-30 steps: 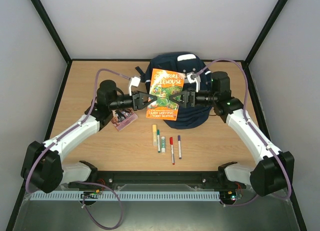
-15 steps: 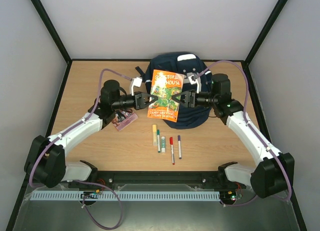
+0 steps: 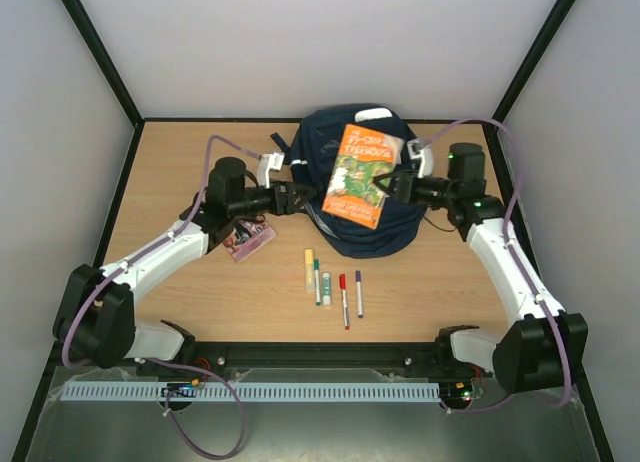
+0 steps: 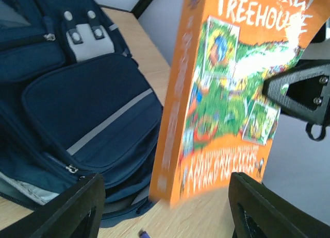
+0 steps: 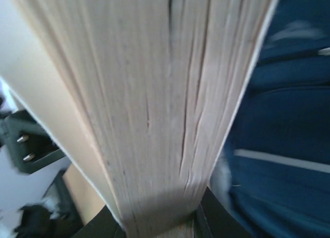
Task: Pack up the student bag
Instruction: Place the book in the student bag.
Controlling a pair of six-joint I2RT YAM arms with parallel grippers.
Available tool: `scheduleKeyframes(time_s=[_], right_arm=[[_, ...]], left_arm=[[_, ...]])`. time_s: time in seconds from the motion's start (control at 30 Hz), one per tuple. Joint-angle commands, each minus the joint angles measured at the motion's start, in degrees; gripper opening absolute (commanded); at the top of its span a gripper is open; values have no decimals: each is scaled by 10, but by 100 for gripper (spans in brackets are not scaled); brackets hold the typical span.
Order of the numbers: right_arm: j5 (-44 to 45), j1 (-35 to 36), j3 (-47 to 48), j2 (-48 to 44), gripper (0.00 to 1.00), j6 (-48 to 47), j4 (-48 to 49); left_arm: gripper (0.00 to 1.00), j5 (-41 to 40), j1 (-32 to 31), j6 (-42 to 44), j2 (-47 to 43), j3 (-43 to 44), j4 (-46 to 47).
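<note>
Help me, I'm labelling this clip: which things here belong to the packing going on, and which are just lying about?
In use: backpack; orange book; right hand, gripping the book.

Lying untouched on the table: pens; yellow marker; small pinkish packet.
</note>
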Motion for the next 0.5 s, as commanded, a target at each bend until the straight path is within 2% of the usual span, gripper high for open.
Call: scheduleKeyframes(time_s=[0.0,0.17,0.27,0.47], right_arm=[[40,-96,29,-18,1,-80,-44],[52,-210,-20,-32,1,-115,-52],[57,-250,-35,-40,1,-117,-49],[75,-281,-51,-52,1,-134,-46]], left_arm=[[71,-79,-27,66,30,49,-68],[69,-200,-96,176,81,120,-159],[65,-252,-134,261,126,182,-231],[59,-257,-198,375,218,296,-331]])
